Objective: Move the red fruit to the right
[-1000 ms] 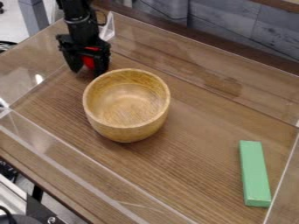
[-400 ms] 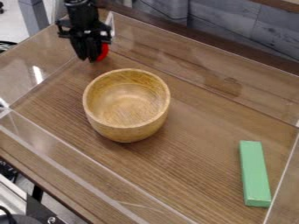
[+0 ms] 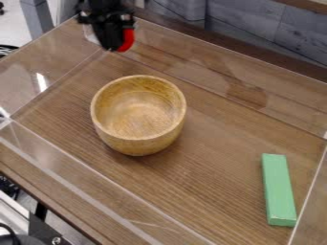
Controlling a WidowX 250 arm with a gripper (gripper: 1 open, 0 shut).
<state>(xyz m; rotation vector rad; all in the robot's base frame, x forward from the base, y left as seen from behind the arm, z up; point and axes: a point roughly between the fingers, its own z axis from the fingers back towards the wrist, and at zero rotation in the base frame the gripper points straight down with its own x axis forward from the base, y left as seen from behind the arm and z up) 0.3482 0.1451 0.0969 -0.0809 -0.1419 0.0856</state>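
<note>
The claw has closed on the red fruit and lifted it off the tabletop at far left; carrying it right comes next

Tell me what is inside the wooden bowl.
The wooden bowl looks empty: only its bare wood floor and far inner wall show. The near rim hides the near inner wall, so nothing can be checked there.

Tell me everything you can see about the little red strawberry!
The red fruit is small, bright red and rounded, much smaller than the wooden bowl. Only part of it shows, because the black gripper is shut on it from above, covering its top. It hangs in the air above the table at the back left, touching only the gripper's fingers.
</note>
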